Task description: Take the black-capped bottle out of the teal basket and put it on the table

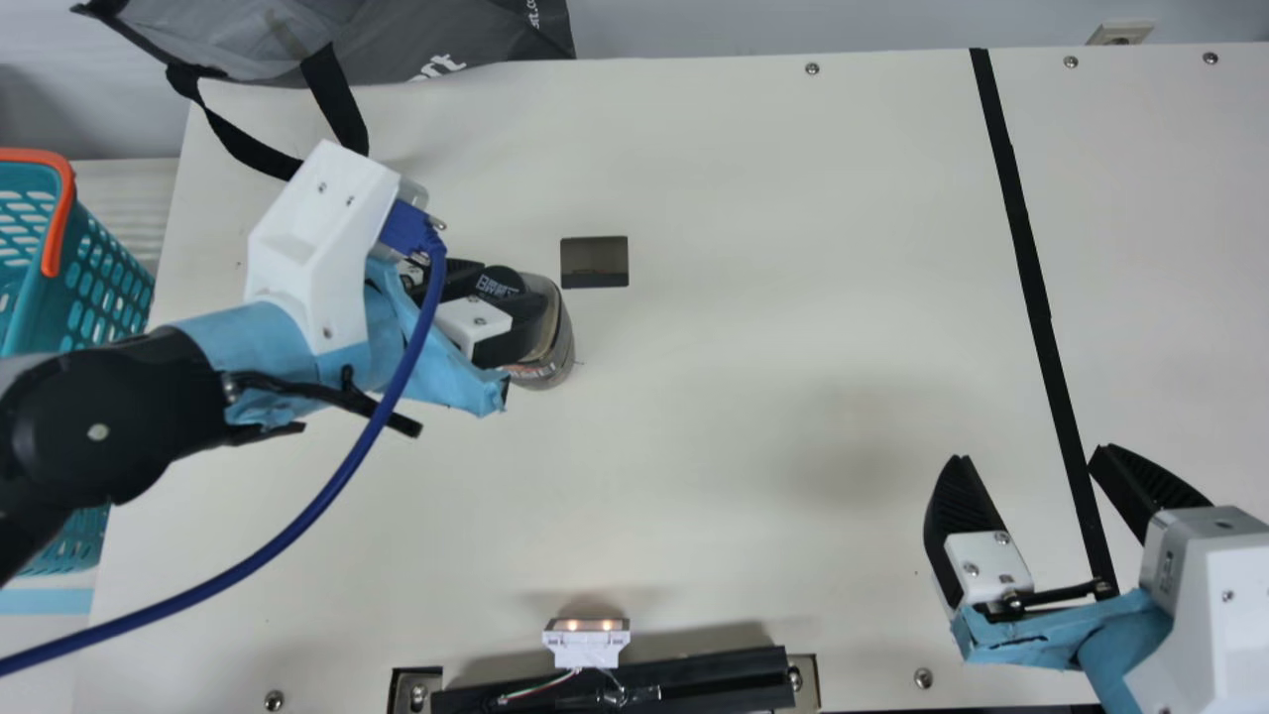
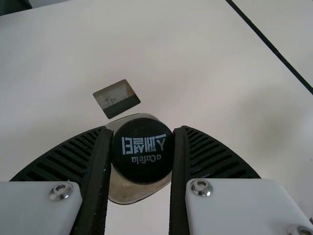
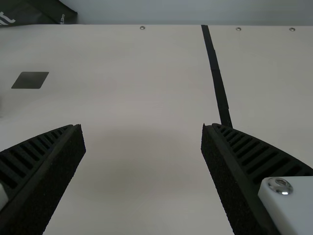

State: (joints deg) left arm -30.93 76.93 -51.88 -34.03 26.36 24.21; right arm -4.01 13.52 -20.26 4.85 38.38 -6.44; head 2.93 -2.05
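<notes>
In the main view my left gripper (image 1: 501,307) is at the black cap of the bottle (image 1: 557,342), just left of the dark square in the table. The left wrist view shows the gripper (image 2: 142,152) shut on the black cap (image 2: 143,151), a finger against each side, with the clear body of the bottle (image 2: 128,192) beneath. The teal basket (image 1: 104,288) is at the main view's far left, partly behind my left arm. My right gripper (image 1: 1029,454) stands open at the lower right; in the right wrist view the gripper (image 3: 143,126) has nothing between its fingers.
A grey bag (image 1: 436,45) with black straps lies at the table's back left. A black strip (image 1: 1026,248) runs down the table's right part. Near the front edge is a small lit device (image 1: 586,645) beside a black bar (image 1: 694,684). A blue cable hangs from my left arm.
</notes>
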